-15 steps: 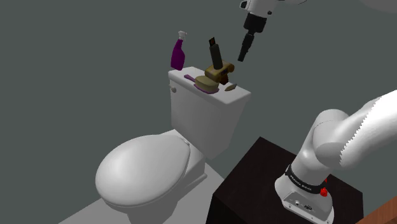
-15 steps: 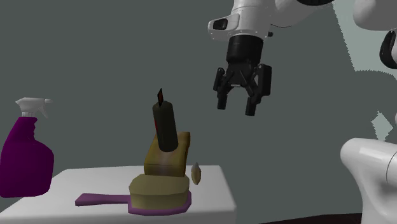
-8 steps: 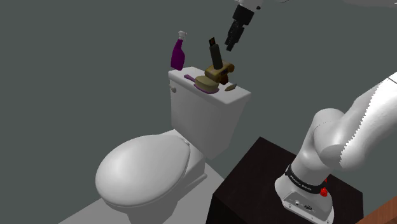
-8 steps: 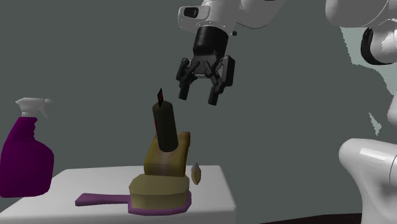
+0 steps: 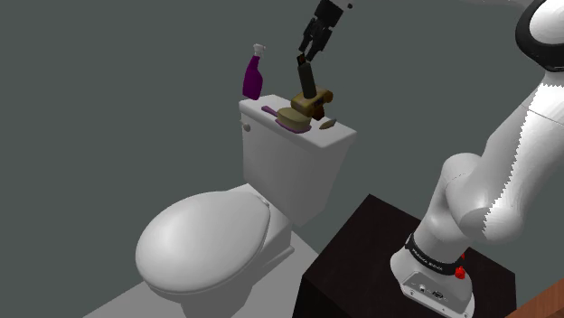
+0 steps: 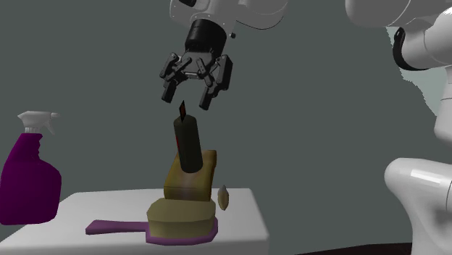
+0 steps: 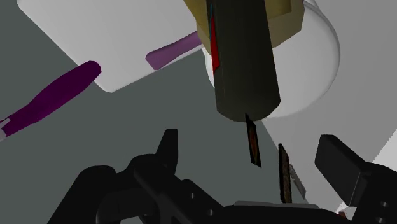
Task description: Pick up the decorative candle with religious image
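Candle (image 6: pixel 190 145): we see a dark, near-black cylinder with a red patch on its side, upright on a tan block (image 6: pixel 205 168) on top of the white toilet tank (image 5: pixel 294 163).
Gripper (image 6: pixel 186 100): we find it hanging just above the candle's thin tip, tilted, its fingers (image 7: pixel 167 145) spread wide and touching nothing.
Wrist view: we look down the candle's length; the tip lies between the two black fingers, apart from both.
Brush (image 6: pixel 181 219): tan with a purple handle, lying in front of the block.
Small tan piece (image 6: pixel 224 197): just beside the block.
Spray bottle (image 6: pixel 27 177): purple with a white trigger, well apart at the second exterior view's left.
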